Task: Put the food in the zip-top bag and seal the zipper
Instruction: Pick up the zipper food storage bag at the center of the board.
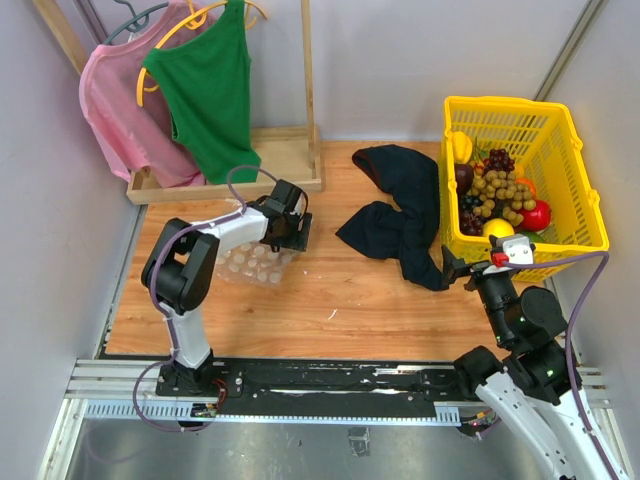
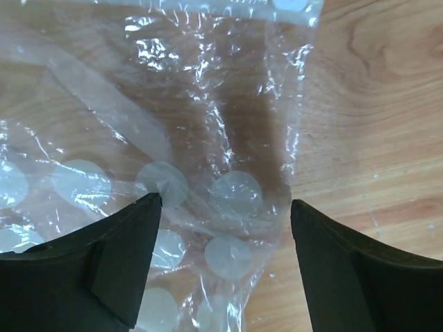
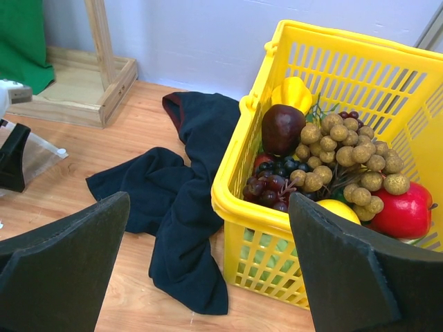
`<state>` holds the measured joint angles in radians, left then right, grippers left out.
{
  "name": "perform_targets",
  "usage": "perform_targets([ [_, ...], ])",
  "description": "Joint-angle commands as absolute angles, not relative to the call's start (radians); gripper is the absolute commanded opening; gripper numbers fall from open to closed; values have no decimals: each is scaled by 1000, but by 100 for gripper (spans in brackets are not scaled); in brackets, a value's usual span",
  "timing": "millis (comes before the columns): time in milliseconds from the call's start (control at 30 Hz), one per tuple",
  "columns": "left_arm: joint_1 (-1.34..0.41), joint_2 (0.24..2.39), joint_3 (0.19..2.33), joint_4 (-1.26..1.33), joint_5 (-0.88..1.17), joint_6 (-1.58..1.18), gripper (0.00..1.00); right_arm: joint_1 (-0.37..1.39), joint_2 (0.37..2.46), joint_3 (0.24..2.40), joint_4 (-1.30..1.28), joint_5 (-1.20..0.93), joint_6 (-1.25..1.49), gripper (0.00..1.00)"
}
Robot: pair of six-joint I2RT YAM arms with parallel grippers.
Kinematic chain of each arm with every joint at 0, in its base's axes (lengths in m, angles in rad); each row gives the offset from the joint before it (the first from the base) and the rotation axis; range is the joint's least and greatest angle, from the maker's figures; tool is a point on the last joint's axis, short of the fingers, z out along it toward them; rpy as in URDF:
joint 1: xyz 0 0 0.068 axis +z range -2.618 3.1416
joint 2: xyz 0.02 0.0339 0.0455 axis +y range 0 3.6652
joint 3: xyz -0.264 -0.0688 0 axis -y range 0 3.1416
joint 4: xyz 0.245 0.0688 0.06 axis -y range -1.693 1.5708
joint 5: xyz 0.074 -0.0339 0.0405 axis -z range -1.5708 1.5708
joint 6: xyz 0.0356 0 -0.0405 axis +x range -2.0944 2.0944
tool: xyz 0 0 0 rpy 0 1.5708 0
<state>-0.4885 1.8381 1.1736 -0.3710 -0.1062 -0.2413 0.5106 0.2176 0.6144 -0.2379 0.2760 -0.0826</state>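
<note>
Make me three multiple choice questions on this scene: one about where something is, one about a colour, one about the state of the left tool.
1. Where is the fruit?
A) in the yellow basket
B) on the floor
C) in a bowl

2. What colour is the top hanging beside the pink one?
A) blue
B) green
C) white

3. How is the left tool?
A) open over the clear bag
B) shut on a spoon
C) out of sight

Answers:
1 A, the right wrist view shows the fruit piled inside the basket.
2 B, the top next to the pink one is green.
3 A, its fingers stand apart with the bag beneath.
</note>
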Motion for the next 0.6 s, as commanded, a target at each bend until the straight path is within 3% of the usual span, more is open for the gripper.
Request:
perform_targets([
  [0,-497,1879,1197,-379,-131,-226,78,535,215,639,-229,264,-81,98],
  [200,-497,1907,1172,-370,-138,-224,64,535,212,641,-229,253,-77,98],
  [367,-497,1879,1132,-353,-127,-220,34,535,217,641,-230,238,-70,98],
  [567,-506,1777,1078,-324,-108,-193,11,535,235,661,-243,211,-49,98],
])
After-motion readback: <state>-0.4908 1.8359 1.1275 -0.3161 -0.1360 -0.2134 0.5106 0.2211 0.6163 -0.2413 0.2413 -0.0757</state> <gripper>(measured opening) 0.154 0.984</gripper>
